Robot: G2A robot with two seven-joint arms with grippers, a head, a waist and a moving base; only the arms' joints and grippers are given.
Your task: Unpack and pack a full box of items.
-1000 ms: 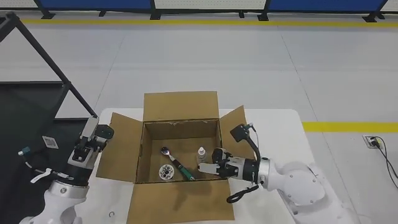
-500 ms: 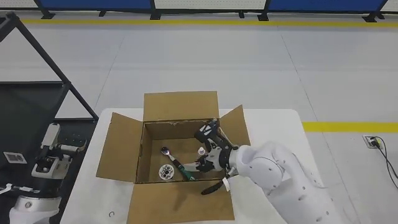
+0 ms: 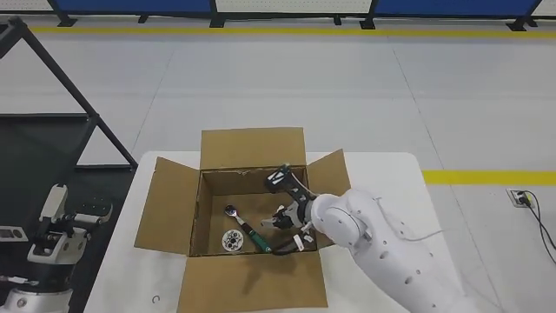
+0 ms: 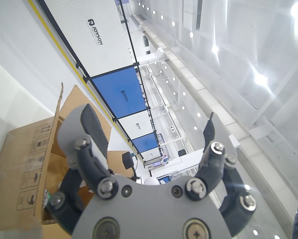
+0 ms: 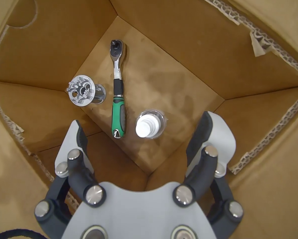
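Cardboard box [image 3: 252, 148] open on the table [image 3: 382, 169], seemingly mid-unpacking: ratchet wrench [image 5: 119, 93], clear bottle [image 5: 150, 124] and grey spool [image 5: 83, 93] on its floor. Right gripper [image 5: 142, 121] released, empty, above the bottle; likely next, descend straight and clench its cap. Left gripper [image 4: 149, 114] released, well aside.

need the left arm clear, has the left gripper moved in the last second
Yes: in the top view the left gripper has pulled back from the left flap of the box, out past the left edge of the table.
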